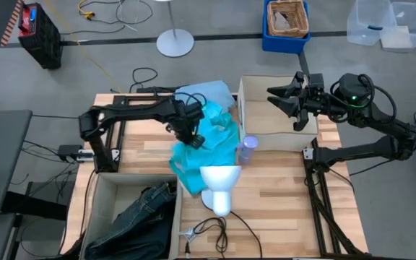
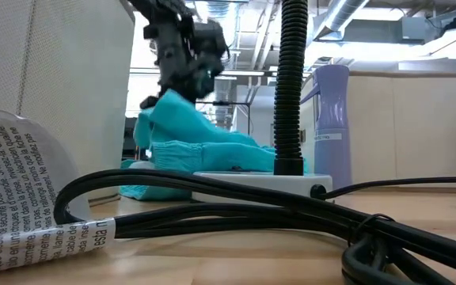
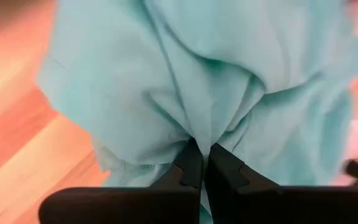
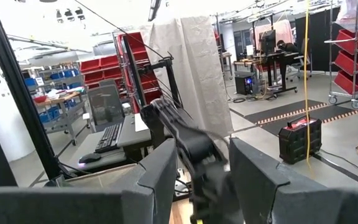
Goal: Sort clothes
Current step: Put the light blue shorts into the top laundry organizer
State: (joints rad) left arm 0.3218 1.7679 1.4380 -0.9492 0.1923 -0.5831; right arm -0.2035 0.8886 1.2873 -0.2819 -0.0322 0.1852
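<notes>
Soft matt teal cloth shirt on smooth wooden table

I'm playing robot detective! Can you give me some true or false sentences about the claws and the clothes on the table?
1. The left claw is pinching the teal shirt. True.
2. The right claw is holding the jeans. False: it is open and holds nothing, up over the box by the table's far edge.
3. The jeans lie in a box at the table's near left corner. True.
4. The lilac bottle has fallen on the floor. False: it stands on the table beside the teal shirt.
5. The white desk lamp sits on the table. True.
</notes>
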